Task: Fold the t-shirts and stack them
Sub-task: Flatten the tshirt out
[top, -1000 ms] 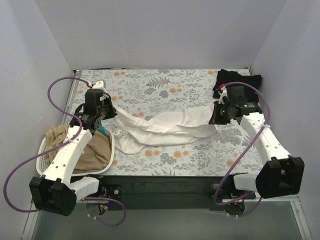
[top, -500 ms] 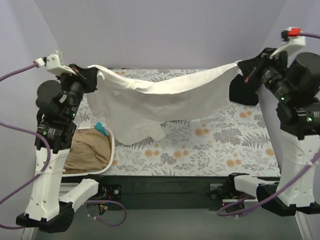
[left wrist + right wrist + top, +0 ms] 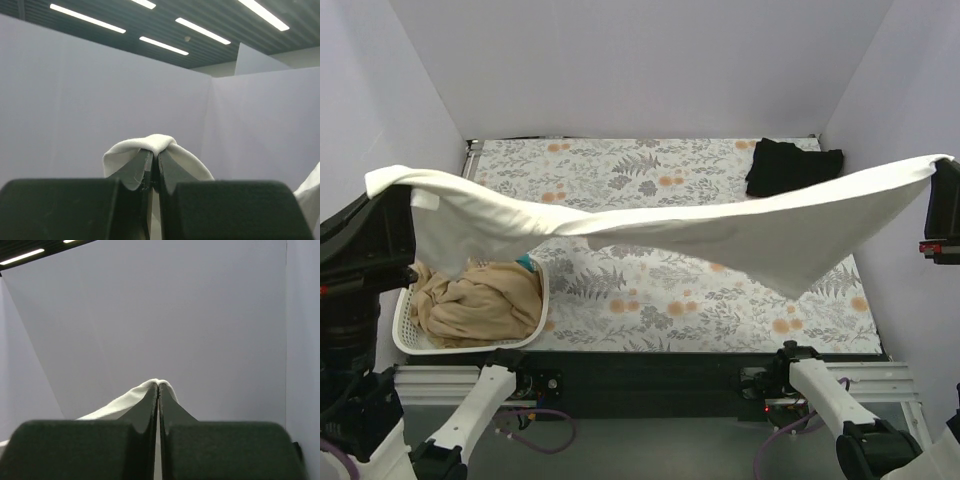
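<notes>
The white t-shirt (image 3: 650, 225) hangs stretched high above the table, from far left to far right. My left gripper (image 3: 155, 155) is shut on its left end (image 3: 150, 145), near the left edge of the top view (image 3: 380, 185). My right gripper (image 3: 158, 386) is shut on its right end (image 3: 125, 400), near the right edge (image 3: 938, 168). The black t-shirt (image 3: 792, 165) lies bunched at the table's back right. The tan t-shirt (image 3: 480, 300) lies crumpled in the basket at the left.
A white perforated laundry basket (image 3: 405, 325) stands at the table's front left with a teal item (image 3: 525, 262) at its rim. The floral tablecloth (image 3: 650, 300) covers the table. Grey walls enclose the back and sides.
Both arms have risen and swung outward, towards the camera, lifting the white t-shirt off the table and stretching it taut in the air. The black t-shirt shows more fully.
</notes>
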{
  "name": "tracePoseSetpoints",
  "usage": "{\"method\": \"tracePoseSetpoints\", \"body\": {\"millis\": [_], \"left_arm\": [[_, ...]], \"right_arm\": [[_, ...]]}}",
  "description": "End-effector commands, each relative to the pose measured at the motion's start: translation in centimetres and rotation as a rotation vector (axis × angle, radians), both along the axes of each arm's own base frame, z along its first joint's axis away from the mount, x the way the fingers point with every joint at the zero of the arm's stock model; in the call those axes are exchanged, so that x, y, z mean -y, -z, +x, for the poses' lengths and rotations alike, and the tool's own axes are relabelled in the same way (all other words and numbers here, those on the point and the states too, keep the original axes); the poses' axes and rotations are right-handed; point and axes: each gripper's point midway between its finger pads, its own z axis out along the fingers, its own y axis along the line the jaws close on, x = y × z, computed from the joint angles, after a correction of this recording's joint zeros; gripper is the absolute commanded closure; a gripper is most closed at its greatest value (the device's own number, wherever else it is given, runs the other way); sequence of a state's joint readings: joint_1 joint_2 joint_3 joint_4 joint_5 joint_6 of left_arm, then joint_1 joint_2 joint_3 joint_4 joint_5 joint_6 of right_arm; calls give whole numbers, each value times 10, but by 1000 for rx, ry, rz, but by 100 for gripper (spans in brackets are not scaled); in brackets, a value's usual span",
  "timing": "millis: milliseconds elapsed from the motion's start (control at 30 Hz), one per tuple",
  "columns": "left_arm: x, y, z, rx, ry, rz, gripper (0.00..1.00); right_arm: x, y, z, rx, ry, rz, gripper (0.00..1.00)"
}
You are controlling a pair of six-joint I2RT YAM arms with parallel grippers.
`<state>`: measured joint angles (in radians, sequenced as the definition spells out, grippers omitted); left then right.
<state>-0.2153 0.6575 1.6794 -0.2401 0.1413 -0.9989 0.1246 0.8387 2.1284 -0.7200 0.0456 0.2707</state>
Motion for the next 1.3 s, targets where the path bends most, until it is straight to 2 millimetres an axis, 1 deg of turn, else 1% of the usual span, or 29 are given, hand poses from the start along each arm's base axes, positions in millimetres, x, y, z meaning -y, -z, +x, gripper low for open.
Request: {"method": "tracePoseSetpoints", "body": {"millis": [0,67,100,133,167,200,233,300,333,433,467,500,600,633,667,767,833,867,933,967,1000,1033,1067,1100,1133,1167,1200,1233,1267], "left_arm": [[18,0,20,-22,64,48,100],[27,10,38,-67,90,64,100],[34,17,57,-109,107,79,100],[40,25,71,-146,133,86,100],[51,39,87,-192,172,115,100],[57,48,100,-226,187,125,100],[65,63,127,-291,205,136,100],[73,85,156,-364,217,151,100],[77,97,174,-403,212,165,100],[78,115,202,-455,185,172,100],[80,124,217,-479,175,187,100],[81,126,224,-487,167,192,100],[86,139,248,-531,160,219,100],[86,134,250,-526,155,217,100],[87,138,258,-539,153,221,100],[86,124,257,-514,147,224,100],[85,114,250,-490,146,217,100],[83,107,245,-473,145,215,100],[80,94,227,-428,143,210,100],[79,93,222,-423,147,209,100],[78,89,214,-407,148,208,100],[75,80,196,-371,149,204,100],[74,76,185,-351,155,206,100],[73,77,177,-343,159,208,100],[68,68,152,-297,156,203,100],[65,65,142,-279,154,202,100],[63,65,133,-269,153,200,100],[60,62,121,-248,149,196,100],[55,55,99,-208,144,187,100]], "right_arm": [[4,7,35,-43,42,3,99],[3,15,48,-67,48,-4,99],[1,27,63,-106,48,-12,99],[0,34,72,-124,49,-15,99],[-1,37,79,-130,51,-18,99],[-1,44,88,-151,55,-21,99],[-2,60,105,-200,64,-25,99],[-2,72,122,-232,78,-31,99],[-2,88,137,-276,86,-39,99],[-1,102,160,-311,108,-50,99],[1,110,167,-332,123,-52,99],[1,116,177,-352,131,-59,99],[1,119,193,-367,146,-74,99],[1,118,195,-368,148,-75,99],[1,117,198,-368,152,-77,99],[1,106,200,-351,152,-80,99],[3,97,194,-326,157,-75,99],[4,92,188,-309,160,-70,99],[8,88,181,-296,176,-61,99],[9,86,177,-289,180,-58,99],[11,81,166,-267,184,-50,99],[15,81,162,-262,198,-43,99],[16,79,155,-250,202,-38,99],[20,73,140,-221,209,-27,99],[25,70,131,-205,231,-16,99],[28,66,122,-186,239,-8,99],[32,60,104,-152,251,0,99],[35,57,95,-135,263,5,99],[41,51,83,-110,283,15,99]]}}
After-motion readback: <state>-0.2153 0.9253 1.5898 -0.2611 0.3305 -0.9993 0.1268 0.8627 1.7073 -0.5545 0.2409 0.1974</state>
